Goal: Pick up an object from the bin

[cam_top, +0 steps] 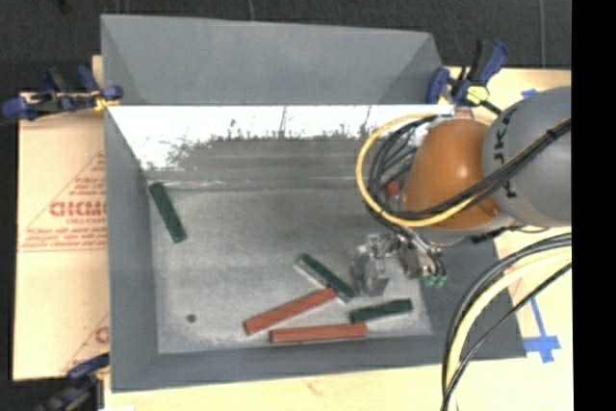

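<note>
The arm [539, 168] reaches into the grey bin [130, 236] from the right. Its orange cover [448, 170] and looped cables [371, 170] hide the bin's far right corner and part of the right wall. Below the cover, the gripper [370, 272] hangs low over the right part of the floor. It reads as a cluster of pale metal parts against the grey, so how wide it is spread cannot be told, nor whether anything is in it.

Its tip stands at the right end of a slanted dark green bar [322, 274] that runs from far-left to near-right. The gripper covers that end, so whether it touches the bar or sits just above it cannot be judged.

Just nearer lies a short dark green bar [381, 310], close to the gripper but apart from it. A reddish-brown bar [289, 311] slants up to meet the slanted green one; which of the two lies on top is unclear. A second reddish-brown bar [319, 334] lies level by the near wall.

Well apart, by the left wall, lies a lone dark green bar [166, 212]. A dark speck [191, 320] on the near-left floor is too small to identify.
</note>
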Motion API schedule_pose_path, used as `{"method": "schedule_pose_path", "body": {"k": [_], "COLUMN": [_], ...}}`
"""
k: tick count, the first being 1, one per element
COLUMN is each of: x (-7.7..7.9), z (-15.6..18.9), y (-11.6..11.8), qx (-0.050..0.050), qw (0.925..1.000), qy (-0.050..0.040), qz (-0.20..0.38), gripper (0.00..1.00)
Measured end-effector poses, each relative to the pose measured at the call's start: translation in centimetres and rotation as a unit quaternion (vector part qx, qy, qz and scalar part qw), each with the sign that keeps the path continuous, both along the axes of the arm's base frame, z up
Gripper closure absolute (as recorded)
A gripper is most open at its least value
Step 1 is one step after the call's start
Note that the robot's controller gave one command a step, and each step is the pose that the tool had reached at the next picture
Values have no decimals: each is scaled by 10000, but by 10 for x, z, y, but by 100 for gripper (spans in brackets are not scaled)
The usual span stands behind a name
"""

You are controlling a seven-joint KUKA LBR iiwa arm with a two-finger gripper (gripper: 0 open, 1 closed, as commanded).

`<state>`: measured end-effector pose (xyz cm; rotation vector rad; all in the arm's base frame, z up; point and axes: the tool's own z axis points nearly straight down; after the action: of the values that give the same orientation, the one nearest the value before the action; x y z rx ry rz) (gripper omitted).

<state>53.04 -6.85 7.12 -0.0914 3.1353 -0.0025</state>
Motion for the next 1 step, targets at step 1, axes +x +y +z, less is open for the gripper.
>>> {"method": "schedule_pose_path", "body": {"k": [1], "x": [0], "z": [0], "y": [0], "qx": [-3], "qw": [10000], "qy": [-2], "qz": [8], "gripper": [0]}}
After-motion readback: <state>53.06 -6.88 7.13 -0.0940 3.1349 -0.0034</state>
